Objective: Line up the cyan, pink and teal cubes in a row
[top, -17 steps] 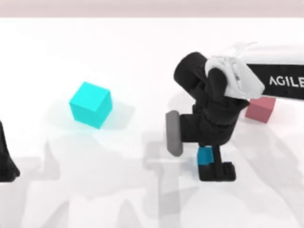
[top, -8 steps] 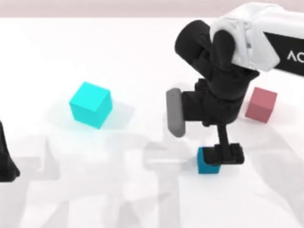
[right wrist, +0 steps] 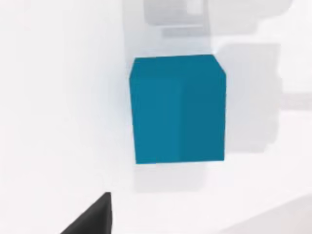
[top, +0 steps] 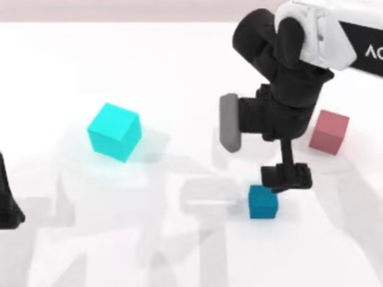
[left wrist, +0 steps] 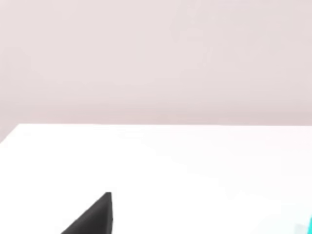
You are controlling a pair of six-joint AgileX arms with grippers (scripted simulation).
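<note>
The teal cube [top: 263, 202] rests on the white table, right of centre toward the front, and fills the middle of the right wrist view [right wrist: 178, 109]. My right gripper [top: 286, 177] hangs open just above and behind it, holding nothing; one dark fingertip [right wrist: 95, 219] shows in its wrist view. The large cyan cube [top: 114, 131] stands at the left, and a sliver of it [left wrist: 310, 226] shows in the left wrist view. The pink cube [top: 328, 131] sits at the right, beside the right arm. My left arm [top: 6, 203] is parked at the left edge, its gripper open and empty.
The right arm's white and black body [top: 287, 72] overhangs the table's back right. The bare white table [top: 179, 239] stretches between the cyan and teal cubes and along the front. The table's far edge [top: 119, 23] runs across the back.
My right gripper has let go of the teal cube and risen, drawing back toward the rear. The teal cube stays on the table. The cyan and pink cubes have not moved.
</note>
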